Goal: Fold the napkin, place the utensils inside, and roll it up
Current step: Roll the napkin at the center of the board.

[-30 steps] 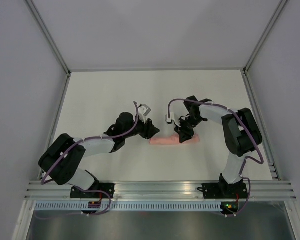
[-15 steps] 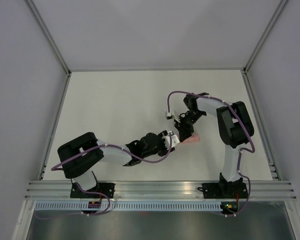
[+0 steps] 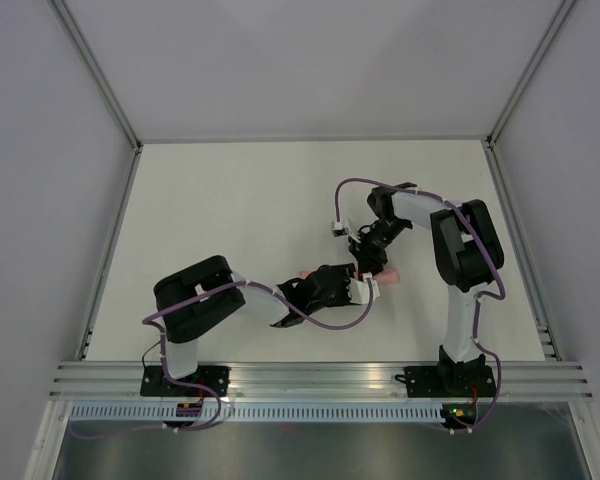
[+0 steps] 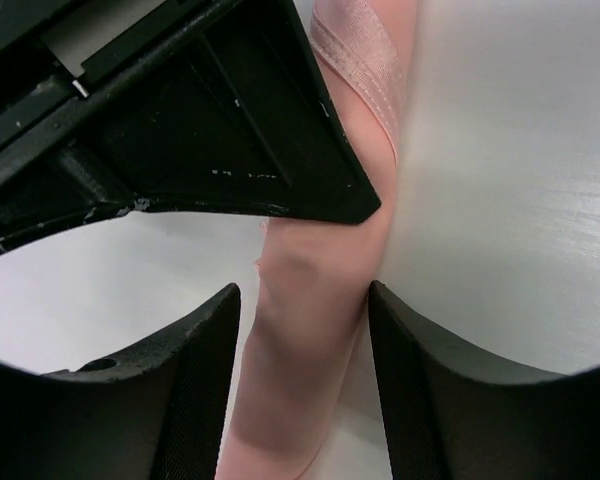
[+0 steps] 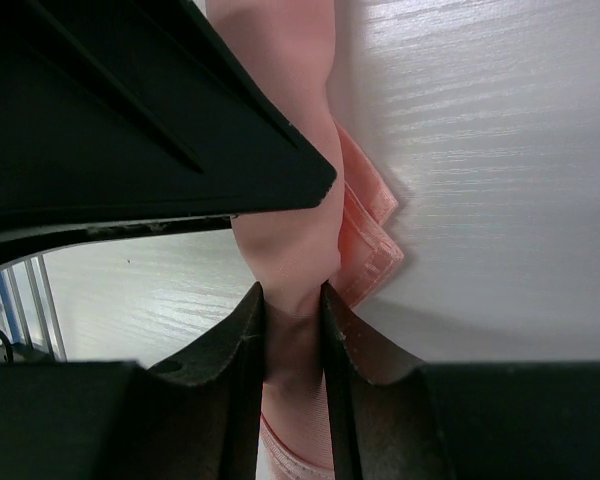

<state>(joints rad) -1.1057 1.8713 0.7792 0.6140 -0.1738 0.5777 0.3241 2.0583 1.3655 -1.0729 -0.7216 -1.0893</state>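
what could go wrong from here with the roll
1. The left gripper stands open around the napkin, so only the right gripper pinches it. A pull from that side could drag or loosen the roll.
2. A layered corner sticks out beside the roll and may unfurl.
3. In the top view the two grippers are crowded together over the roll, so they might bump each other.

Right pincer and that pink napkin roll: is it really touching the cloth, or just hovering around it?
Touching. In the right wrist view the right pincer has both fingers pressed against the napkin, pinching the roll narrow between them.
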